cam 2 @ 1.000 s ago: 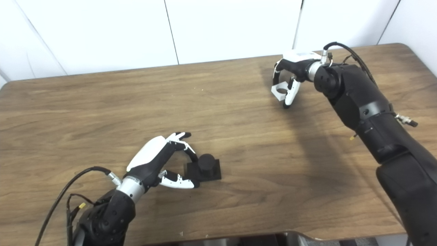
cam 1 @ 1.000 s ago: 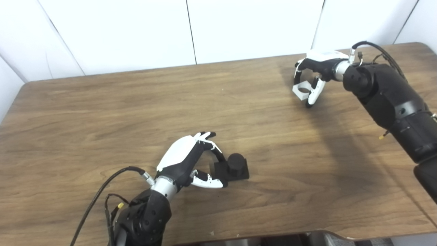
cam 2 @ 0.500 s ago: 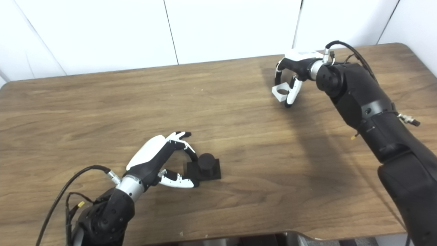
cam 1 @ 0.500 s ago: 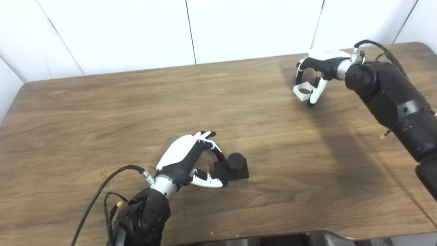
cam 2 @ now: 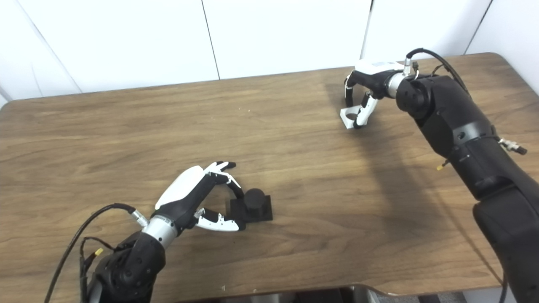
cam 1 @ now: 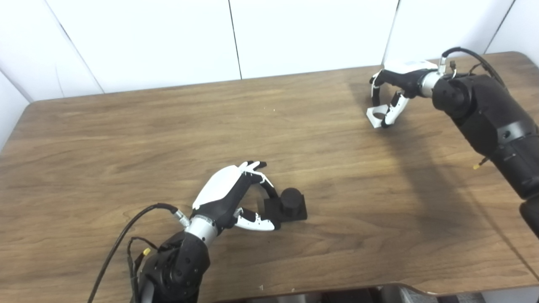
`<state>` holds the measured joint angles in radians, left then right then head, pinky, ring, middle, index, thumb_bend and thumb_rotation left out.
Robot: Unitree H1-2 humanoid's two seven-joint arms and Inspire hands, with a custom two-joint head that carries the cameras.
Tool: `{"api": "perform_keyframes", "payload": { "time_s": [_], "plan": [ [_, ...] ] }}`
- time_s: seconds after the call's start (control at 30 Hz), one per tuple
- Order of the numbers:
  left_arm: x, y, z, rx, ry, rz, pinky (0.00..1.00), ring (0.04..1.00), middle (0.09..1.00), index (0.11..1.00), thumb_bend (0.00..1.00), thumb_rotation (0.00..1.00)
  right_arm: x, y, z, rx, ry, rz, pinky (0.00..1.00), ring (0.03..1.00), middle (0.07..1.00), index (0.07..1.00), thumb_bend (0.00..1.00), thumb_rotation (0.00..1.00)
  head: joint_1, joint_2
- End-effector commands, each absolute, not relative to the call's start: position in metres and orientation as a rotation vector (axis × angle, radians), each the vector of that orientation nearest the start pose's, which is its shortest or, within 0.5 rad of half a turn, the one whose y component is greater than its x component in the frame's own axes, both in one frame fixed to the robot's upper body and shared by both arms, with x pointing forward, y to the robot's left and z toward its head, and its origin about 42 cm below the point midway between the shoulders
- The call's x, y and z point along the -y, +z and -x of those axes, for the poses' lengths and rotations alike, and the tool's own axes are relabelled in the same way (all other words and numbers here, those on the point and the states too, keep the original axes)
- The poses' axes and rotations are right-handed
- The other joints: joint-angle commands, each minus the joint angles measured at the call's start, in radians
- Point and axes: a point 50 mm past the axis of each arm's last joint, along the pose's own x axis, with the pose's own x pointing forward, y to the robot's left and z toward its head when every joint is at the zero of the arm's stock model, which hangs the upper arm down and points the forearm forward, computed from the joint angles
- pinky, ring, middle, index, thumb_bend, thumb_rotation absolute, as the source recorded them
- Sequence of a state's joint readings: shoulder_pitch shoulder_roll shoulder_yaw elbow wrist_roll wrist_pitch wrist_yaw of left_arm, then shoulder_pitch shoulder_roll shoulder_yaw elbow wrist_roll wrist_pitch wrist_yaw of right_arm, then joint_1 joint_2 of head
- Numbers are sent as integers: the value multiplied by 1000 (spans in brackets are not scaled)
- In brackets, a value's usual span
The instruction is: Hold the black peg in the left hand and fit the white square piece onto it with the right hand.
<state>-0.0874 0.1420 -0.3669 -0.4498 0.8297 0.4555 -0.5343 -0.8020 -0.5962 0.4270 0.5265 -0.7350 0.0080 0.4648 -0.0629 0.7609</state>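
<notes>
The black peg (cam 1: 290, 201), a round stub on a square base, stands on the wooden table (cam 1: 126, 139) near the front middle. My left hand (cam 1: 229, 195) lies just left of it, with fingers and thumb part open at the left edge of the base. At the far right, my right hand (cam 1: 393, 90) is shut on the white square piece (cam 1: 376, 116). The piece has a round hole and hangs low from the fingertips, close to the table top. I cannot tell whether it touches the table.
A white panelled wall (cam 1: 236, 38) runs along the table's far edge. A black cable (cam 1: 122, 235) loops from my left wrist over the front of the table. The front edge lies close below my left arm.
My right hand has shifted a little to the right with the white piece, which now hangs slightly lower. My left hand and the black peg have not moved.
</notes>
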Motion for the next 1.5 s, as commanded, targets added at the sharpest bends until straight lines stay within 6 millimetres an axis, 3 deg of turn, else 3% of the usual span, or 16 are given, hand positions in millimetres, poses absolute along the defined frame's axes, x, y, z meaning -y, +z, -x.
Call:
{"api": "perform_keyframes", "payload": {
  "time_s": [0.0, 0.4, 0.8, 1.17, 1.47],
  "plan": [
    [-148, 205, -273, 45, -449, -921, 965, 1000, 956, 494, 491, 78, 311, 290, -509, -9, 387, 1567, 790, 934, 890, 489, 525, 135, -1, 1],
    [-146, 204, -276, 39, -446, -916, 948, 1000, 959, 494, 491, 78, 313, 288, -505, 23, 380, 1552, 800, 930, 881, 489, 525, 134, -4, -2],
    [-147, 203, -279, 36, -448, -926, 971, 1000, 957, 494, 492, 78, 304, 322, -481, 150, 358, 1443, 837, 917, 861, 489, 525, 134, 2, -6],
    [-148, 204, -281, 31, -451, -933, 955, 1000, 957, 494, 491, 79, 267, 357, -446, 237, 487, 1452, 815, 902, 853, 488, 525, 135, 5, 5],
    [-145, 202, -281, 32, -459, -942, 948, 1000, 955, 494, 491, 79, 228, 373, -404, 398, 651, 1425, 789, 894, 840, 489, 525, 138, 5, 12]
  ]
}}
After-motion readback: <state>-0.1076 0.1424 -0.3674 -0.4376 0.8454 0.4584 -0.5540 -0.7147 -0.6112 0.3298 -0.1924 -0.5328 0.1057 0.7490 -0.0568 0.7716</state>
